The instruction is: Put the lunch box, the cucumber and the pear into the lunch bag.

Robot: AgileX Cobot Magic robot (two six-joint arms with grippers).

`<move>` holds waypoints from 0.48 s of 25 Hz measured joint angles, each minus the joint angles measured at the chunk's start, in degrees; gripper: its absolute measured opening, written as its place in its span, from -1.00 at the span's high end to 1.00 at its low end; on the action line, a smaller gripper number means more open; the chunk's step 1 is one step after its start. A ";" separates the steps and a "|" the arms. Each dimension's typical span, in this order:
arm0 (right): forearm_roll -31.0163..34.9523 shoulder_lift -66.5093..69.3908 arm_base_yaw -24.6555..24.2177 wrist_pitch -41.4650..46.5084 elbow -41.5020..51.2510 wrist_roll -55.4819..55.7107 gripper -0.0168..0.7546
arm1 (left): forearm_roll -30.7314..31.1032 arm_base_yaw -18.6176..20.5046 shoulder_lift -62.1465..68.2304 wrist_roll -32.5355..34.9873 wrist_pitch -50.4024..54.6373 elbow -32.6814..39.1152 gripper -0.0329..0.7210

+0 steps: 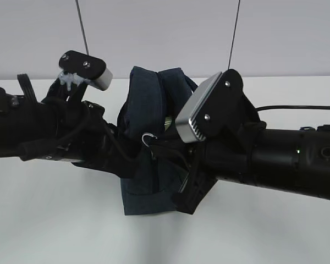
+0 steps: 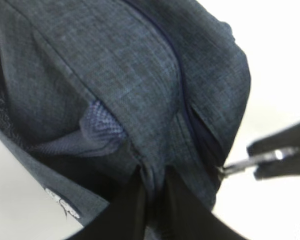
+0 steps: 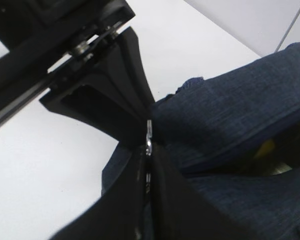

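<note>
My left gripper (image 2: 152, 200) has its jaws clenched on a fold of the dark navy boxy fabric lunch bag (image 1: 148, 143), which stands on the white worktop (image 1: 55, 220). My right gripper (image 3: 149, 165) pinches the silver ring pull (image 3: 149, 134). Something yellow and green shows through the opening, so packing looks nearly done; I judge zipping remains.

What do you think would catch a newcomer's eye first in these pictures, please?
Most striking is the navy lunch bag standing mid-table with both black arms closing on it from either side. The left gripper pinches a fold of its fabric, while the right gripper is shut on the silver ring pull. Through the gaping top, something yellow-green shows inside.
</note>
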 joint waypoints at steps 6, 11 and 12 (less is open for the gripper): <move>0.13 0.00 0.00 2.97 -2.59 0.00 0.96 | 1.08 0.00 0.00 0.00 0.62 0.00 0.90; 0.13 0.00 -0.77 3.75 -3.44 0.00 0.96 | 1.61 0.00 -0.05 0.00 0.69 0.00 0.90; 0.13 0.00 -1.20 3.75 -3.54 0.00 0.96 | 1.72 0.00 -0.05 0.00 0.69 0.00 0.90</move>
